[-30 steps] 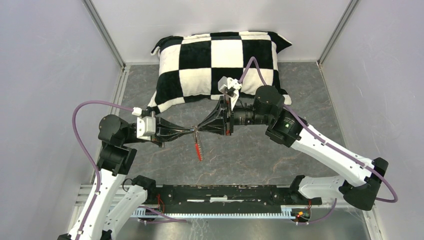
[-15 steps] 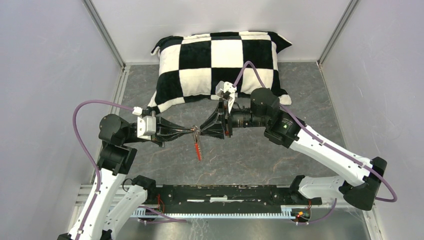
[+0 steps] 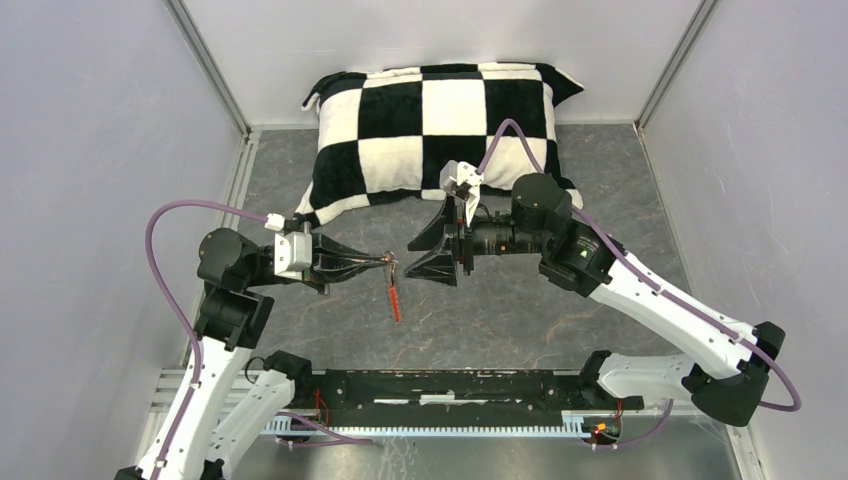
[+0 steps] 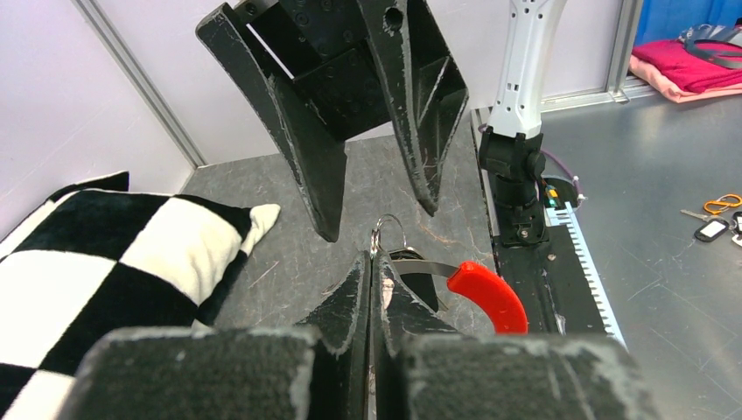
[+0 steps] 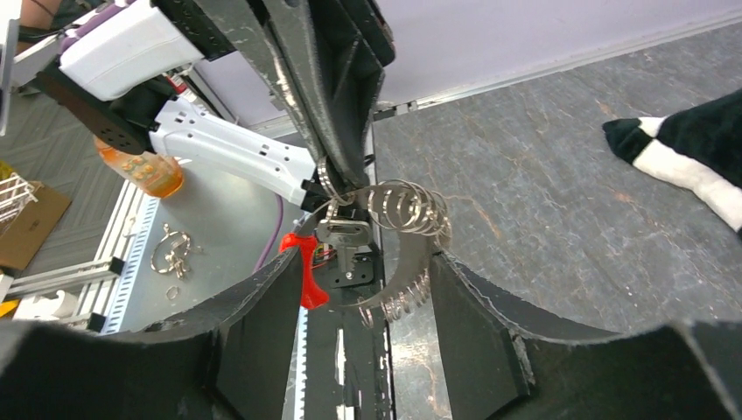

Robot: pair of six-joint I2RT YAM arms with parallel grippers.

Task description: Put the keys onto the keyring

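Keyring (image 5: 407, 210): shiny bare metal wire coil; red sleeve (image 4: 486, 293) smooth glossy plastic. Right gripper (image 3: 415, 258): matt black plastic, scuffed, scratched pale along edges. Pillow (image 3: 440, 110): soft plush cloth. Table (image 3: 640, 190): matt grey, marbled, stone-like look.

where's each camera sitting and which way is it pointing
Top external: above and behind, looking down on both arms, grey table, black-and-white checkered pillow.
Left wrist: looks along its shut left gripper at the open right gripper.
Right wrist: faces opposite, past its own fingers, at the left gripper.
Both wrist views share the silvery coiled keyring with red sleeve, pinched by the left gripper.
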